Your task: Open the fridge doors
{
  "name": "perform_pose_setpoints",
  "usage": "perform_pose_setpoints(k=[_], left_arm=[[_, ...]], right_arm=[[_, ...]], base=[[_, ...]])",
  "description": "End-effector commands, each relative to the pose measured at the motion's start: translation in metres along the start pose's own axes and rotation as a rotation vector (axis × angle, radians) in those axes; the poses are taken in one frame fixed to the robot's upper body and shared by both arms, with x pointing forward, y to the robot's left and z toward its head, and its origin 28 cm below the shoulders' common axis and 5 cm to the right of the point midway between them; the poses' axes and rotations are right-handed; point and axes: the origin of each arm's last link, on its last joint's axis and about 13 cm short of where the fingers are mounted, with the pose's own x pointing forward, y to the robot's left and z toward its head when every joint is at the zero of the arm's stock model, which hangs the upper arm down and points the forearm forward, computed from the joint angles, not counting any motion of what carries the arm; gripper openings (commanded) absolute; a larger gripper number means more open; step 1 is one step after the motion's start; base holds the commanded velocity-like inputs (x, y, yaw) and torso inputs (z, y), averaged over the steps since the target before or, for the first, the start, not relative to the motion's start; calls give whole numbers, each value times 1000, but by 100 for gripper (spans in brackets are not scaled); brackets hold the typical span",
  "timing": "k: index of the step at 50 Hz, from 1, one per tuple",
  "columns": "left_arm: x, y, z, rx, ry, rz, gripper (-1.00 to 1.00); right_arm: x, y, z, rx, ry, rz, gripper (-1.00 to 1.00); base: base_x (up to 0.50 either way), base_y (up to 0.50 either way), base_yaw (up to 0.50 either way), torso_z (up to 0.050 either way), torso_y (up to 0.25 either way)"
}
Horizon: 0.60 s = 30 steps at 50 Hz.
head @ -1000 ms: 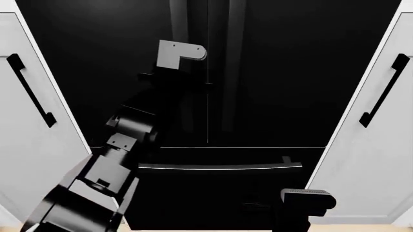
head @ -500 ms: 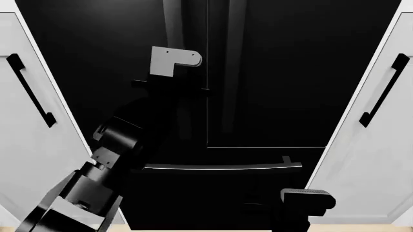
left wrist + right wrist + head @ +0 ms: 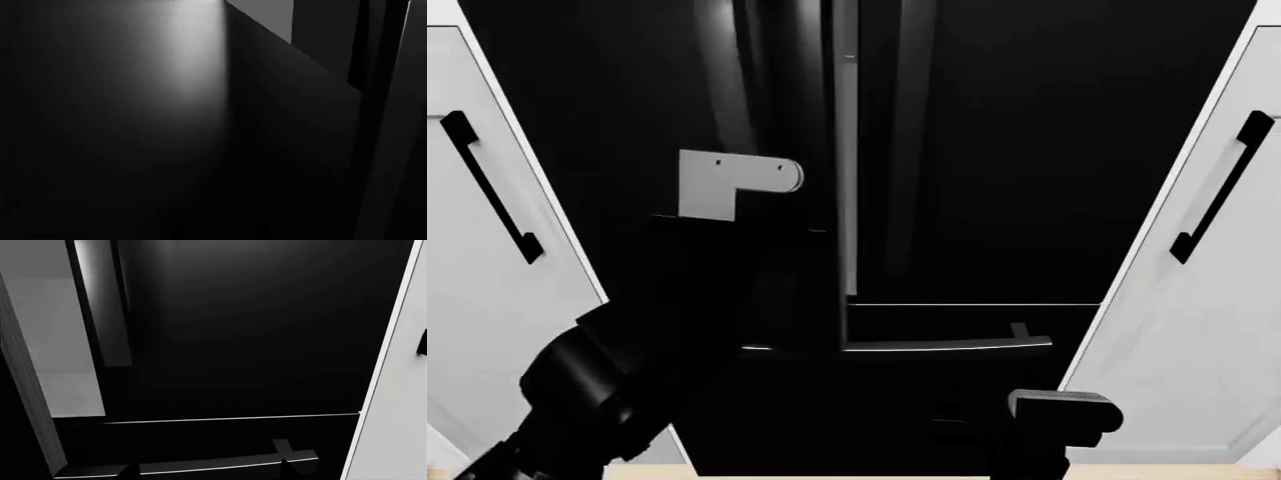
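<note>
The fridge doors fill the head view. The left door stands slightly ajar, with a pale strip showing along its inner edge. The right door is closed. My left gripper, just past its grey bracket, sits at the left door's vertical handle and is shut on it; its fingers are lost in the black. The left wrist view shows mostly dark door surface. My right gripper hangs low and open, facing the right door, beside the left door's pale side.
The wide black drawer's horizontal bar handle runs below the doors, close above my right arm's camera block. White cabinet doors with slim black handles flank the fridge at left and right.
My left arm has drawn back and down, and the left door has swung out with it, opening a pale gap at the centre seam. The right arm has stayed put.
</note>
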Motion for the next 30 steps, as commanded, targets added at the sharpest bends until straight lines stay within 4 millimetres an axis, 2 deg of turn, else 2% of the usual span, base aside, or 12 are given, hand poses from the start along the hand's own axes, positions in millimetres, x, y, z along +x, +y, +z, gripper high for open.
perform_pose_setpoints(k=[1,6,30], left_arm=[[-45,4,-8,-13,-18,7,-100],[-65,11,-11,-22,-19,62,-100],[-138,40,-5,-9,-28,201,-100]], right_arm=[[0,0,0,4,1,0,100],[0,0,0,7,-1,2,100],[-2,1,1,-8,-5,1,100]], base=[[0,0,0,0,0],[-2,0,0,0,2],[-4,0,-1,0,3]])
